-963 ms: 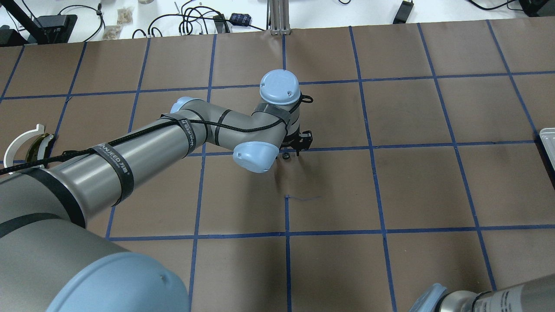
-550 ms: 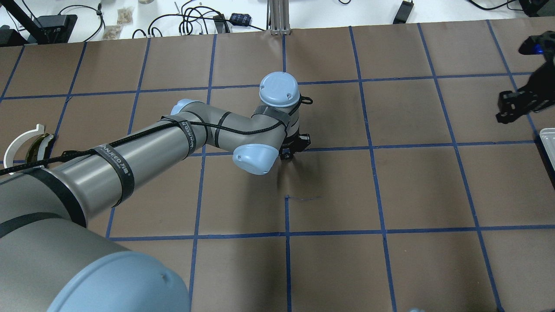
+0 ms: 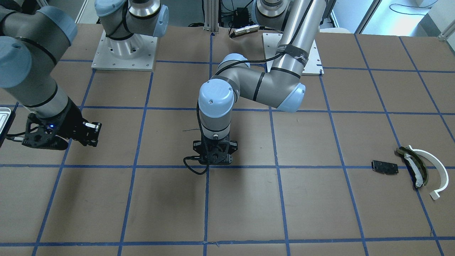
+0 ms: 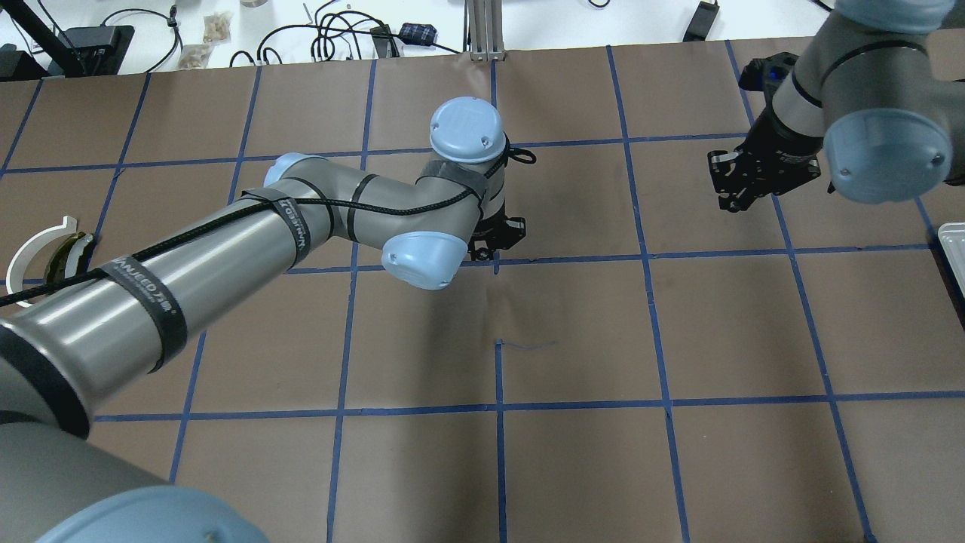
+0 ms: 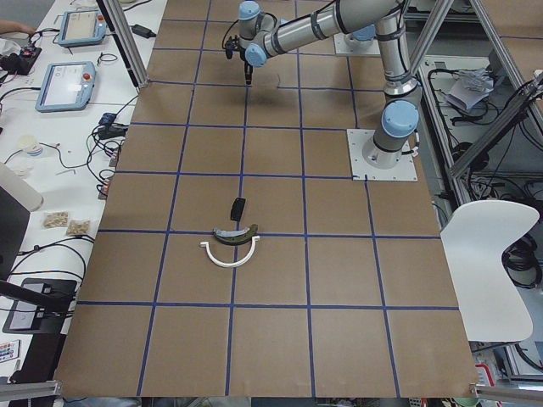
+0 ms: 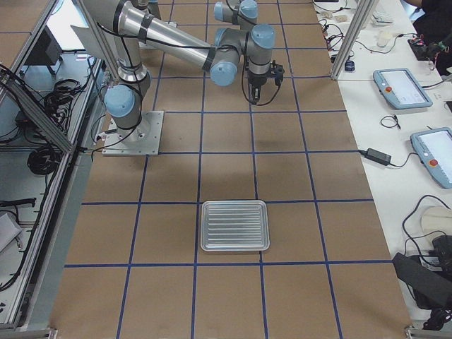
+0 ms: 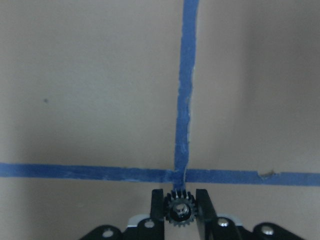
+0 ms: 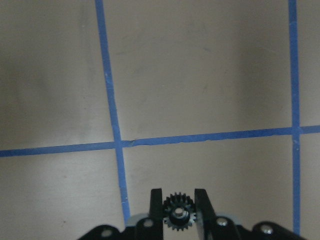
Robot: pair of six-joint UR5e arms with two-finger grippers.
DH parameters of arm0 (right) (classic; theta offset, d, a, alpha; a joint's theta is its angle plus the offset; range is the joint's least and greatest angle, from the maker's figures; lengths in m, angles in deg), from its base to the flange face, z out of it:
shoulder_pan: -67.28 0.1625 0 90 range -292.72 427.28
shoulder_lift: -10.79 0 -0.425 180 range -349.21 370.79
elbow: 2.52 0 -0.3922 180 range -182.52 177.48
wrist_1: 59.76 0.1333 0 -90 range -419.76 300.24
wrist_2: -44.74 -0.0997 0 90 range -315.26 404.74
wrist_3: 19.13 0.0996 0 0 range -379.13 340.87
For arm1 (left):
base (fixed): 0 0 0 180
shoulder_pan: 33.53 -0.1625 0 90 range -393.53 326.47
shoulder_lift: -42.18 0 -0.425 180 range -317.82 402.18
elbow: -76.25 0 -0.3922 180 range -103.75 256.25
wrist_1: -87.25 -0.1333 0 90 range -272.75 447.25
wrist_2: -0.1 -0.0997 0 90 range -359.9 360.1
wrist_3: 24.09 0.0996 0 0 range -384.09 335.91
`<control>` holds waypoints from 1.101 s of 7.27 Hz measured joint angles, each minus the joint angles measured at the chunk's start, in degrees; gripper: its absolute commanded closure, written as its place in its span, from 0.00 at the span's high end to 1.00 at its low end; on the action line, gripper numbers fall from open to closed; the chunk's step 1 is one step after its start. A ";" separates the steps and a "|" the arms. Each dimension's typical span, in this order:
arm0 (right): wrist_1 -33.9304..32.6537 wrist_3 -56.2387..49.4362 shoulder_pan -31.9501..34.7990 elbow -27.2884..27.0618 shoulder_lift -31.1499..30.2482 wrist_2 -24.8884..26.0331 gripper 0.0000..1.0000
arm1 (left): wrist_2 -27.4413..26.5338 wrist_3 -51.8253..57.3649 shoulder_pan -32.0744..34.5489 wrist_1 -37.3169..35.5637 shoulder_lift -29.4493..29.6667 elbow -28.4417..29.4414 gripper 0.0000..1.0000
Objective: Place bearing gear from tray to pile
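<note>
A: Gears first. How many do we count?

B: We count two. The first bearing gear [image 7: 180,211] is clamped between the fingers of the left gripper [image 7: 180,196]. The second bearing gear [image 8: 178,212] is clamped the same way in the right gripper [image 8: 178,196]. Both are small, dark and toothed.

A: Positions, by the overhead view?

B: The left gripper points straight down over a crossing of blue tape lines [image 7: 182,100] near the middle of the table [image 4: 573,452]. The right gripper hangs at its 3 o'clock, a shade toward 2. The second gear does not touch the paper. We cannot tell whether the first gear touches it.

A: The tray?

B: One tray [image 6: 234,226], silvery and ribbed, at 3 o'clock of the left gripper and well apart from it.

A: And the pile?

B: One pile [image 5: 233,236] of three parts, at 9 o'clock of the left gripper, well apart. In the front-facing view we record one black plate [image 3: 384,167] and one olive strip [image 3: 408,159] with a white insert at the plate's 3 o'clock. One white half-ring [image 3: 434,157] curves round the strip's 3 o'clock side. Plate and strip lie apart. Strip and half-ring lie just beside each other.
</note>
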 measured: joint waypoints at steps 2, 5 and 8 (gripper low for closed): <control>-0.36 10.59 5.90 0.01 0.39 0.03 0.07 | -1.20 5.75 -7.28 7.72 -7.41 -0.55 0.00; -6.12 31.10 19.26 0.11 4.86 0.16 0.07 | -3.11 20.36 -25.57 16.71 -13.60 -1.89 0.00; -17.43 46.38 31.66 0.55 14.41 1.10 0.15 | -3.23 45.97 -46.43 13.48 -13.06 -4.69 0.00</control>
